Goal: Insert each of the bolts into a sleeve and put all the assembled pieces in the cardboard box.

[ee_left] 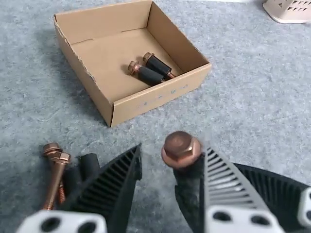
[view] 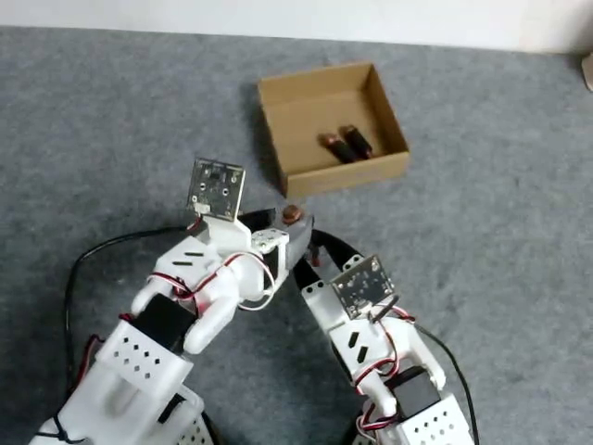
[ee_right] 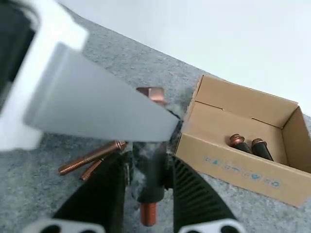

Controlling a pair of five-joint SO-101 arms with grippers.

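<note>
Grey carpet (view: 93, 139). My right pincer (ee_right: 148, 159) clamps sleeve (ee_right: 150, 179) with bolt (ee_right: 151, 93) through; left pincer (ee_left: 173, 148) agape. Probably light, rigid; hold sleeve's middle.

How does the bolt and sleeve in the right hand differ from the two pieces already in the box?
The held piece stands upright, head up; the boxed pieces lie on their sides. The held piece is clamped in the right hand just outside a wall of the cardboard box; the boxed pieces rest loose on its floor, side by side. Both are copper-coloured bolts pushed through black sleeves.
</note>
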